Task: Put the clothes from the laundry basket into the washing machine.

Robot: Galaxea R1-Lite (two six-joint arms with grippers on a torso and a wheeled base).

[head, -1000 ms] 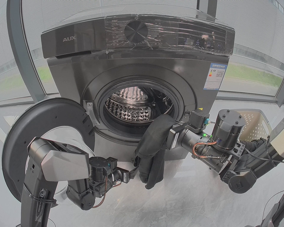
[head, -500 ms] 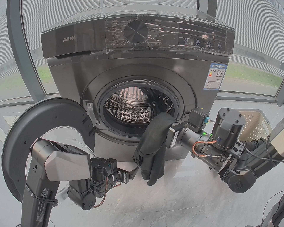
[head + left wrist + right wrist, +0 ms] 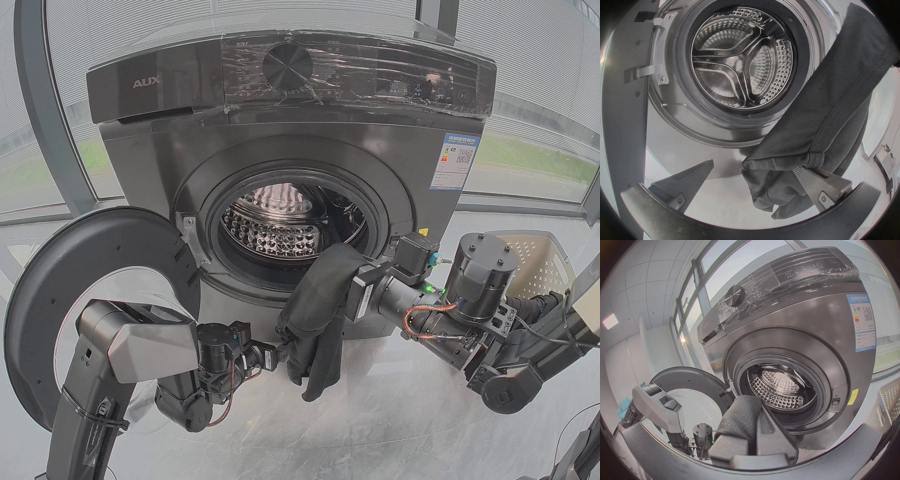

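A black garment (image 3: pixel 319 306) hangs in front of the washing machine (image 3: pixel 287 156), just below the rim of its open drum (image 3: pixel 287 225). My right gripper (image 3: pixel 353 281) is shut on the garment's top fold, and the cloth (image 3: pixel 739 418) drapes over that gripper (image 3: pixel 756 421). My left gripper (image 3: pixel 284 351) is low beside the hanging hem. Its fingers stand wide open (image 3: pixel 753 168), and the garment's lower fold (image 3: pixel 831 103) rests against one fingertip (image 3: pixel 800 172). The steel drum (image 3: pixel 740 59) looks empty.
The round door (image 3: pixel 94 269) is swung open to the left, close to my left arm. A pale laundry basket (image 3: pixel 537 262) stands on the floor right of the machine, behind my right arm. Bare tiled floor lies in front.
My left gripper has moved right, up to the garment's hem. My right gripper with the garment has stayed almost still.
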